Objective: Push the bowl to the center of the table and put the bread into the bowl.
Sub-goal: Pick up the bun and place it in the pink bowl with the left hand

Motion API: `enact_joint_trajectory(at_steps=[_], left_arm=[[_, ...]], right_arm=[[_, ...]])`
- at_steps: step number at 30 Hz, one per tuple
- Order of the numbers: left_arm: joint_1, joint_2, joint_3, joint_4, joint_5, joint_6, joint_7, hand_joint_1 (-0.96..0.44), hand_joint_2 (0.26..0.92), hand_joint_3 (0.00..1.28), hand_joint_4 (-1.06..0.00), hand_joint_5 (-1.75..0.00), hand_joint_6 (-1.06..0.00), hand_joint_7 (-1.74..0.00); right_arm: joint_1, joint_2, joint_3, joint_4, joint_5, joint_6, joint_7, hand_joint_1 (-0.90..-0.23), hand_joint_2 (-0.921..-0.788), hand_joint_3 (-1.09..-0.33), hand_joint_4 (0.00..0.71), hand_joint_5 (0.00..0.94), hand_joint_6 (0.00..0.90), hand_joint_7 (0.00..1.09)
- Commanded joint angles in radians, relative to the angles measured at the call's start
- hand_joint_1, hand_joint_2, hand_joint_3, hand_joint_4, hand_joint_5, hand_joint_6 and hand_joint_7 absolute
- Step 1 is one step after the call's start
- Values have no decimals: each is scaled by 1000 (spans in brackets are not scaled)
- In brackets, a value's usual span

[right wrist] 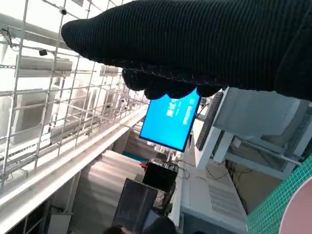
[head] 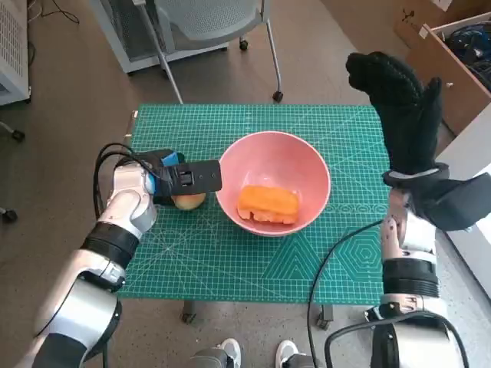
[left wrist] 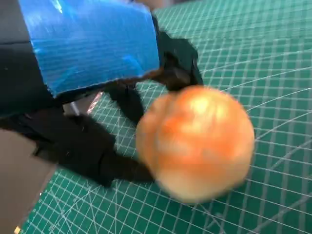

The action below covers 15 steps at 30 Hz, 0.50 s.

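Overhead, the pink bowl sits mid-table on the green mat with open mat all round, an orange bread inside; the gloved right hand is raised over the far right edge, empty, fingers extended. From the left wrist, the taped left hand touches a blurred, round golden bun, though whether it grips is unclear. The right wrist view shows mostly the glove and the room, with a bowl rim sliver.

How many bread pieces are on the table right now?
2. One orange loaf lies inside the pink bowl; one round bun sits on the mat beside the bowl, under the left hand.
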Motion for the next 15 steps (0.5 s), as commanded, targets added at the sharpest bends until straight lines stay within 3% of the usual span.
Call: enact_joint_trajectory(at_steps=[1, 15], left_arm=[[2, 37, 14, -42, -11, -39, -5, 3, 624, 563, -816, -1112, -591, -1283], [55, 111, 73, -236, -49, -85, -35, 1, 780, 270, -789, -1098, -653, -1145]], right_arm=[[14, 4, 0, 18, -6, -1, -2, -668, -921, -849, 214, 1, 305, 38], [5, 8, 2, 24, -6, -2, -5, -665, -921, -846, 215, 1, 306, 39]])
